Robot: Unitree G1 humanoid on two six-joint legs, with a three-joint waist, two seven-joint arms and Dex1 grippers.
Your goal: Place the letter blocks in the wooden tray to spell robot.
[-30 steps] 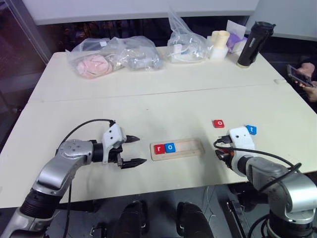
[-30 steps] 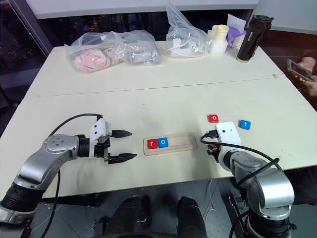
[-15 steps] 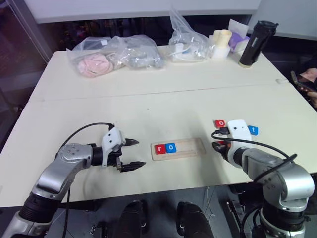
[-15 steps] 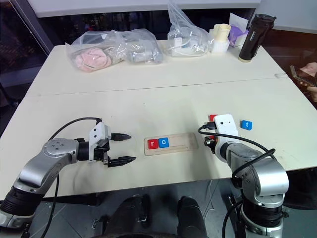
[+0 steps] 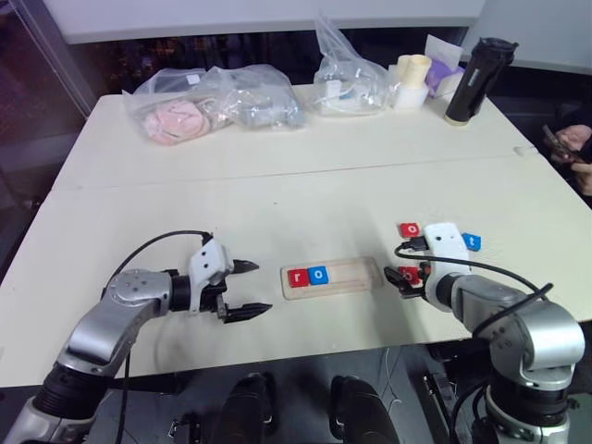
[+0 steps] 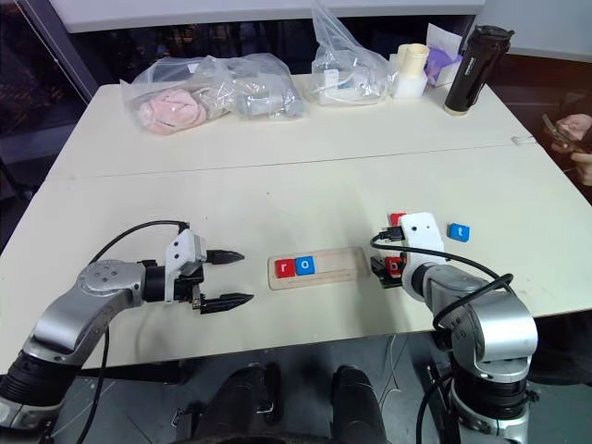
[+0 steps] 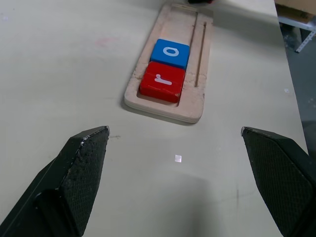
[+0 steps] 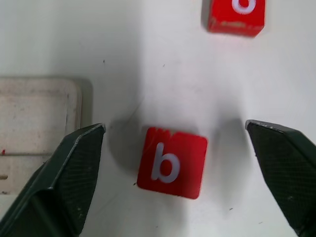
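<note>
Head view: cream table w/ wooden tray [image 5: 331,275] at centre, holding red "r" block [image 5: 297,277] and blue "o" block [image 5: 318,275] side by side at its left end. Left gripper [image 5: 246,288] near tray's left end, fingers apart, empty. Right gripper [image 6: 387,269] by tray's right end; red "o" tile [image 5: 409,229] and blue "t" tile [image 5: 471,241] lie past it. Left wrist view: "r" and "o" read clearly in tray groove. Right wrist view: red "b" block [image 8: 172,162] lies on the table between wide-apart fingers [image 8: 64,182], now released, just beside tray's end.
</note>
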